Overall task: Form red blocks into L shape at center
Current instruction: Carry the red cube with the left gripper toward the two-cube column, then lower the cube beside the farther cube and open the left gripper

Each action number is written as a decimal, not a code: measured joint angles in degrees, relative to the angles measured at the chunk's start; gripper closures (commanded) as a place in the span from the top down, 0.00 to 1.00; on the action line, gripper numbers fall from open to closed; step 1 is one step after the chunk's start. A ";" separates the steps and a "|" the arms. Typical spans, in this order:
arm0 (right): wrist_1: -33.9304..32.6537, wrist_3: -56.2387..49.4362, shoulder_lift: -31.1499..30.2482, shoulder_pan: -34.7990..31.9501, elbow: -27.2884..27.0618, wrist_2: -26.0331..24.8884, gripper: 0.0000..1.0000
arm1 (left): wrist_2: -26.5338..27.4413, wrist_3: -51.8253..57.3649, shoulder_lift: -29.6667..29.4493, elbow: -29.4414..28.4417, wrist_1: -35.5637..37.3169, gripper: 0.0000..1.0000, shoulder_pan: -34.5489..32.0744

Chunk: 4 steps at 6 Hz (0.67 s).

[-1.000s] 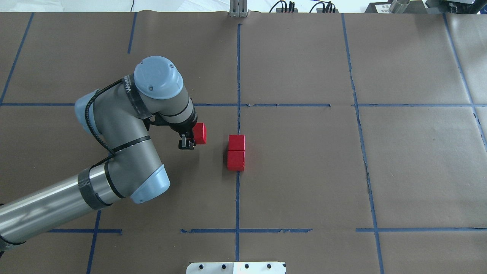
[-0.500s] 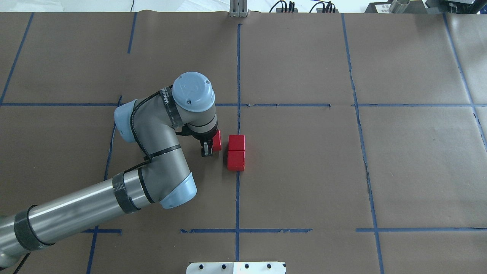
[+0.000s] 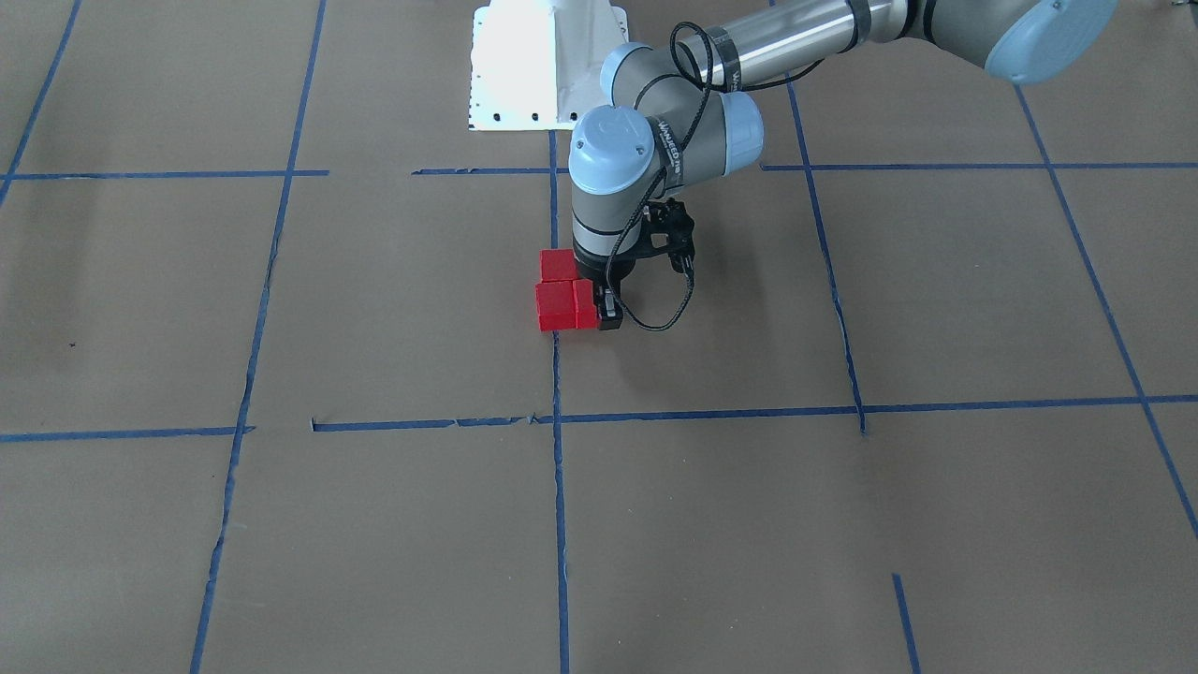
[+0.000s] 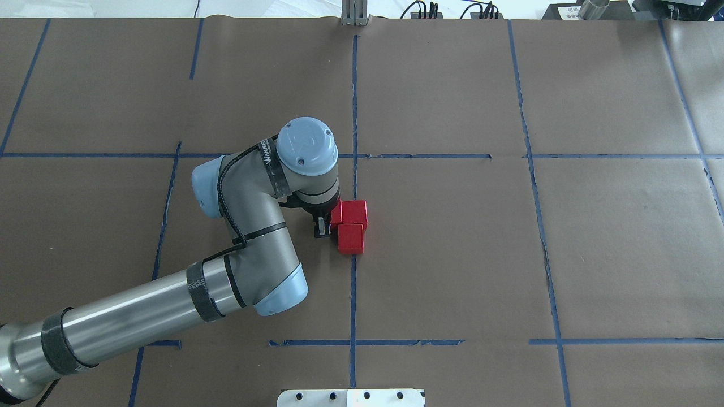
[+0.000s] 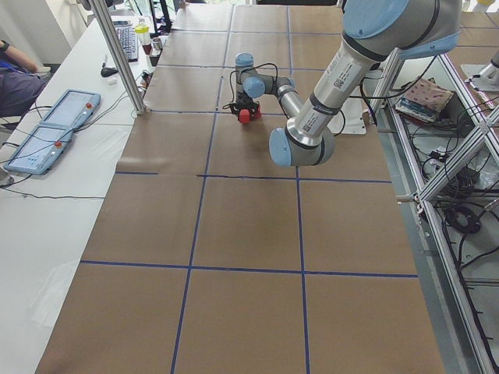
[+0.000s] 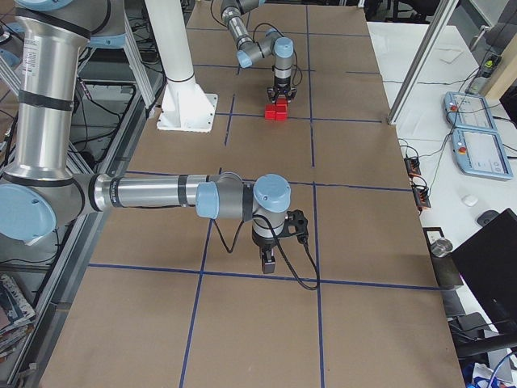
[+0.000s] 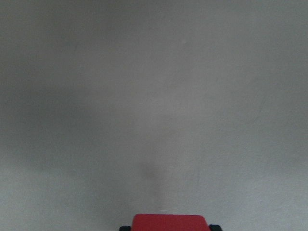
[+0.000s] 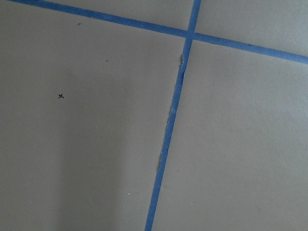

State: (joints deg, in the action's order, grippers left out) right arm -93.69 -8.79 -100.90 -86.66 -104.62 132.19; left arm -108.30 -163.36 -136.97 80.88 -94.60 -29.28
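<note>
The three red blocks [image 6: 277,111] are gathered at the middle of the counter [image 4: 452,254], on the centre line of blue tape [image 4: 353,294].

The left hand [image 3: 595,313] is closed on one of them, the held block [image 4: 336,215]. In the left wrist view its red face sits at the bottom edge between two dark fingertips [image 7: 124,228], with only blurred grey surface beyond. The wrist covers part of this block from overhead.

The far block [image 4: 355,211] and the near block [image 4: 350,238] lie touching, one behind the other along the tape line, the near one closer to the robot. The held block is on the robot's left of the far block, pressed against it or just beside it; no gap shows in the front view. Its lower edge is level with its neighbour's there, but I cannot tell whether it rests on the counter. Seen together, the three make an L, with the held block as the short leg.

The right hand [image 6: 267,264] hangs high over the counter, well apart from the blocks, close to a tape crossing. It shows only in the right side view, and its own camera sees just paper and tape, so I cannot tell how far open it is.
</note>
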 measured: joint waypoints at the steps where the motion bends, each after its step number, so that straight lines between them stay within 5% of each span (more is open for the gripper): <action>1: 0.00 0.00 0.00 0.00 0.02 0.00 1.00 | 0.01 0.19 0.13 -0.04 -0.20 0.23 0.05; 4: 0.00 -0.10 0.00 0.00 0.03 0.00 1.00 | 0.02 1.25 0.33 -0.09 -0.28 0.26 0.10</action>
State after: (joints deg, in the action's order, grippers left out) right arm -93.69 -8.89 -100.90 -86.66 -104.59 132.19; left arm -108.28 -162.12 -136.64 80.80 -94.88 -29.18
